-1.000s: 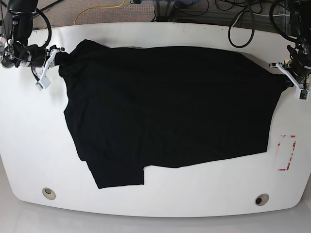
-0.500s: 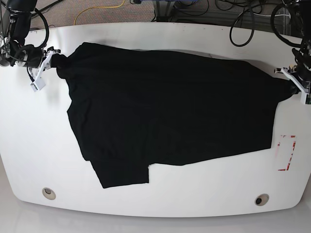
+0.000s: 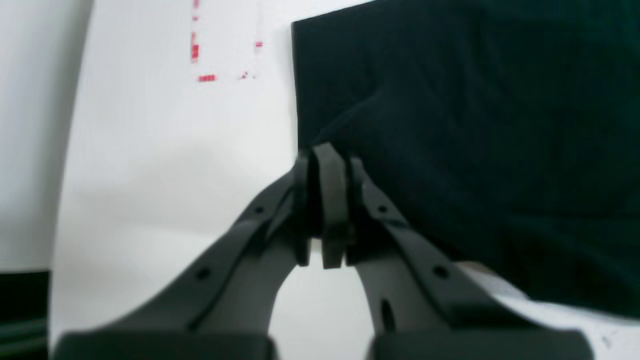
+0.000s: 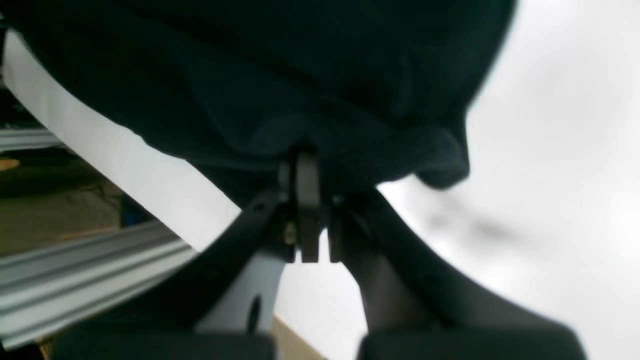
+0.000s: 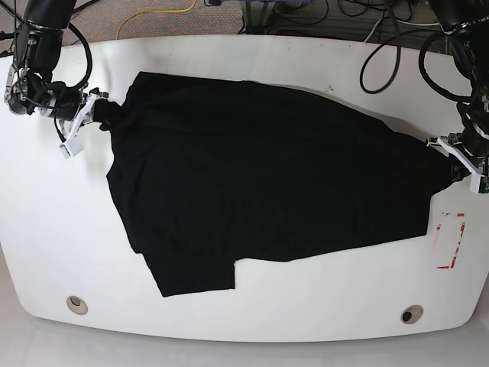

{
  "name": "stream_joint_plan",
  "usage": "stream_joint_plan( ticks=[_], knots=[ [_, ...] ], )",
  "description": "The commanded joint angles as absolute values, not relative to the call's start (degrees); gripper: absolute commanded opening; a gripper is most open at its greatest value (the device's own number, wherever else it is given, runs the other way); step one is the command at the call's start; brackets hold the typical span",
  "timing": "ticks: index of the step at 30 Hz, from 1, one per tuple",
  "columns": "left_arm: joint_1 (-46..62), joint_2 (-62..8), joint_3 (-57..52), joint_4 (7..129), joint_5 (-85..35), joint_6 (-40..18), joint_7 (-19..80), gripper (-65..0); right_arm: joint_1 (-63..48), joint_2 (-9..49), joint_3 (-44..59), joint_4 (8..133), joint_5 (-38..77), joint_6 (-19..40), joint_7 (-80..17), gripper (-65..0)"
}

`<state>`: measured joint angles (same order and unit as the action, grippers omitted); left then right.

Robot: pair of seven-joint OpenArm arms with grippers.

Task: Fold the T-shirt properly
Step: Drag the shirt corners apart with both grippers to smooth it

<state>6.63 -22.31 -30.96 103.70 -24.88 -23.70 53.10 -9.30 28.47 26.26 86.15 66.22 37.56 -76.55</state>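
Note:
The black T-shirt (image 5: pixel 267 176) lies spread over most of the white table (image 5: pixel 46 229), one sleeve flap toward the front left. My left gripper (image 5: pixel 449 157), on the base view's right, is shut on the shirt's right-hand edge; in the left wrist view its fingertips (image 3: pixel 326 160) pinch the dark cloth (image 3: pixel 475 125). My right gripper (image 5: pixel 99 115), on the base view's left, is shut on a bunched corner of the shirt; in the right wrist view its gripper (image 4: pixel 306 160) holds a fold of the cloth (image 4: pixel 300 65), which hangs over it.
A red dashed rectangle (image 5: pixel 451 241) marks the table at the right, also seen as red marks (image 3: pixel 200 60) in the left wrist view. Two round holes (image 5: pixel 76 304) (image 5: pixel 411 314) sit near the front edge. Cables (image 5: pixel 382 30) run behind the table.
Both grippers kept their hold and moved toward the front. The left one came down the right side, the right one shifted inward. The shirt's back edge now slopes and the cloth sits slightly further right.

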Motion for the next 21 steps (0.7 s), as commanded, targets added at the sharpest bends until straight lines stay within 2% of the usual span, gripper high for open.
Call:
stream_joint_plan(
  ticks=[1,11,21],
  knots=[
    [3.65,-23.6,-31.25,101.32,-24.4,-23.43,52.18,-65.0,-6.73,28.62,26.86,86.9,67.12,37.85,-75.38,-65.0],
    [-1.89,-23.6,-31.08,94.02,-24.48,-23.52,52.18,-65.0,-2.77,26.59,26.86,87.16,67.12,37.76,-74.24,-65.0],
    [-4.79,-20.97,-31.43,92.44,-24.92,-23.78,51.82,-65.0,-0.4,26.59,26.86,91.21,67.03,37.76,-72.4,-65.0]
  ],
)
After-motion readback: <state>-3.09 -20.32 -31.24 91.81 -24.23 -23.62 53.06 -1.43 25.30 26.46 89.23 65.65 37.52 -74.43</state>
